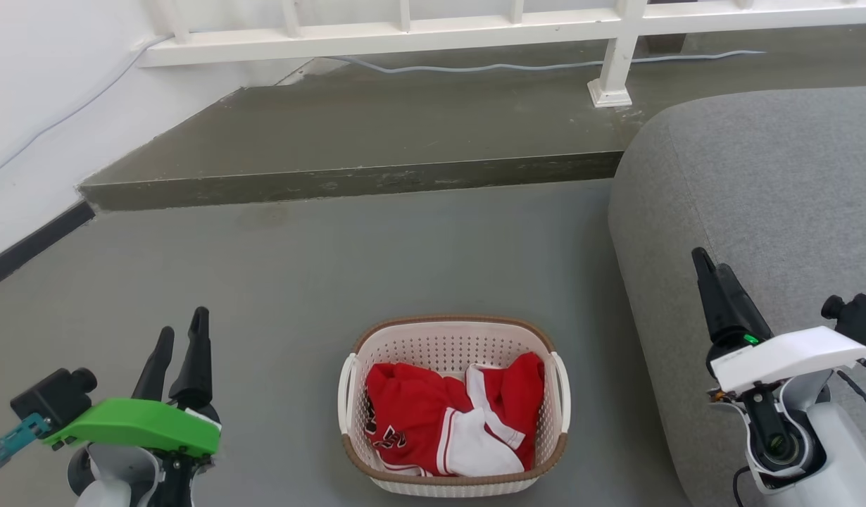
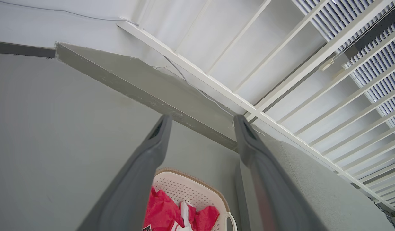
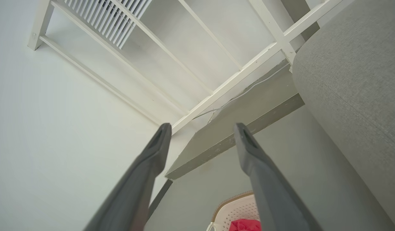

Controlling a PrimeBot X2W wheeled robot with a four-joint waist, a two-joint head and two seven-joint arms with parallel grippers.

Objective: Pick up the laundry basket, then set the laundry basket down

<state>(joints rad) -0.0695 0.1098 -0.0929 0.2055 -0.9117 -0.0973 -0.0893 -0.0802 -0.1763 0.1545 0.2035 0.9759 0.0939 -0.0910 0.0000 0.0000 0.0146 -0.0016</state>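
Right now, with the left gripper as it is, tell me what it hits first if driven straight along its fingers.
Probably the raised grey step, seen between the fingers of the left gripper. The laundry basket sits below that line. Depth is unclear.

My left gripper: black, w/ a bright green cover. My right gripper: black too, w/ a white cover. Laundry basket: cream-white, perforated in rows of small holes, brown woven-look rim band, white handles. Clothes in it: red w/ white panels & trim, bit of dark lettering. Floor plain grey; step darker grey-green. Sofa mid-grey fabric. Railing & wall white; skirting black.
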